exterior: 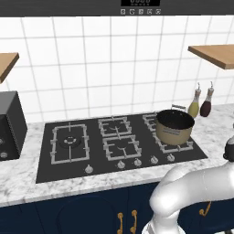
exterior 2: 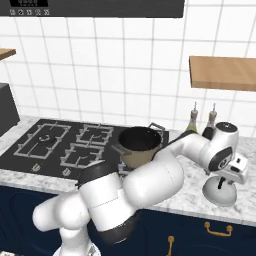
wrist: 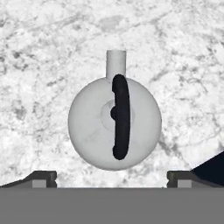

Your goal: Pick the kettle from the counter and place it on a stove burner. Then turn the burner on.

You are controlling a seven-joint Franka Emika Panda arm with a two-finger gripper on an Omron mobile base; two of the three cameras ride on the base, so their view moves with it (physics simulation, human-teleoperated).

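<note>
The pincer [wrist: 112,178] hangs released straight above the kettle [wrist: 114,124], its two tips spread wide at the 6 o'clock edge of the hand view, with the black handle [wrist: 120,117] running 12 to 6 between them, probably so the fingers can close across it. The kettle [exterior 2: 220,191] sits on the marble desk [exterior 2: 192,197], at 3 o'clock of the tan pot [exterior 2: 139,145]. The large stove burner [exterior: 70,142] lies bare at the cooktop's 9 o'clock end, well apart.
</note>
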